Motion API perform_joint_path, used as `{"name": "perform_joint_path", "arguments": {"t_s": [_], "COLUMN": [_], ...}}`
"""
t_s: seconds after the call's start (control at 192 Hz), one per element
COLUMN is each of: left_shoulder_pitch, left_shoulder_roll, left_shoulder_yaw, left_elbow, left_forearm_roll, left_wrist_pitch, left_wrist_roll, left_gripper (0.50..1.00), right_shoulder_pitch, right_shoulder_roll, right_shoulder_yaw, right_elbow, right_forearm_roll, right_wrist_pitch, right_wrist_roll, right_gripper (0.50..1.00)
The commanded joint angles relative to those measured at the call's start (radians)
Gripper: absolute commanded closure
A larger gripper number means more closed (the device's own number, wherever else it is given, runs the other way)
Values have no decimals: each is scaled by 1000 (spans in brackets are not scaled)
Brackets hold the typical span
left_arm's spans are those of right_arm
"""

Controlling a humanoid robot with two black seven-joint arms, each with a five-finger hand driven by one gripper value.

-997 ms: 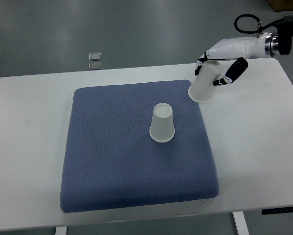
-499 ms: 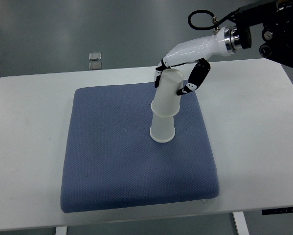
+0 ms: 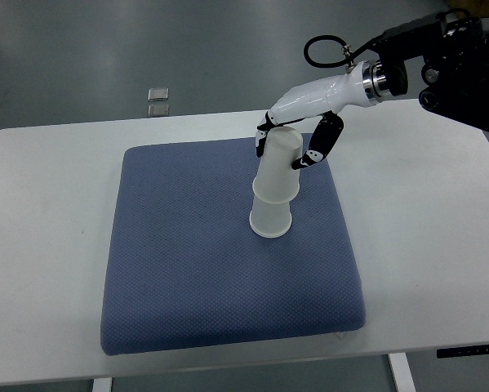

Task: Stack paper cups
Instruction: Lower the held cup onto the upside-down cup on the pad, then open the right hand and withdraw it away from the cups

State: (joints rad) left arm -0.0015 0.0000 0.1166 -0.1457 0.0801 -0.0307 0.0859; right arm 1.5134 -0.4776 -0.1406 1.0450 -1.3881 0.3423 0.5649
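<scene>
White table (image 3: 48,212), seen from steeply above. A blue padded mat (image 3: 187,269) covers most of its middle; the mat's near right corner sits close to the table's near edge. Beyond the far edge, on the grey floor, two small square metal plates (image 3: 158,101) lie one behind the other. Nothing stands between the hand and the cups; the mat around them is bare.

Lower paper cup (image 3: 271,220) stands upside down just right of the mat's centre, wide rim on the fabric. Upper paper cup (image 3: 278,166), also inverted, sits over its top, only partly slid down and leaning slightly to the right and away.

Right hand (image 3: 297,135) reaches in from the far right, white shell with black finger joints, a black cable looped above the wrist. Fingers are curled around the upper cup near its closed end: the fingertips (image 3: 260,139) press its left side, the thumb (image 3: 317,147) bears on its right side. Contact is on the upper cup only.
</scene>
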Motion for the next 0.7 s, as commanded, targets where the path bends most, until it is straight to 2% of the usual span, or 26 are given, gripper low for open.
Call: {"name": "perform_joint_path", "arguments": {"t_s": [0.0,0.208,0.27,0.296,0.306,0.312,0.332,0.608,0.696], "left_shoulder_pitch": [0,0,0,0,0,0,0,0,0], "left_shoulder_roll": [0,0,0,0,0,0,0,0,0], "left_shoulder_yaw": [0,0,0,0,0,0,0,0,0], "left_elbow": [0,0,0,0,0,0,0,0,0], "left_forearm_roll": [1,1,0,0,0,0,1,0,0], "left_wrist_pitch": [0,0,0,0,0,0,0,0,0], "left_wrist_roll": [0,0,0,0,0,0,0,0,0], "left_gripper": [500,500,500,500,500,500,500,500,500], "right_shoulder_pitch": [-2,-5,-15,-18,-18,-19,-21,-38,-45], "right_shoulder_roll": [2,31,33,33,33,34,34,17,13], "right_shoulder_yaw": [-1,1,1,1,1,1,1,7,45], "right_elbow": [0,0,0,0,0,0,0,-23,-57], "right_forearm_roll": [1,9,11,11,11,9,9,21,41], "right_wrist_pitch": [0,-5,-6,-11,-11,-13,-17,-22,-68], "right_wrist_roll": [1,0,0,0,0,0,0,1,3], "right_gripper": [820,736,668,620,619,601,581,576,576]}}
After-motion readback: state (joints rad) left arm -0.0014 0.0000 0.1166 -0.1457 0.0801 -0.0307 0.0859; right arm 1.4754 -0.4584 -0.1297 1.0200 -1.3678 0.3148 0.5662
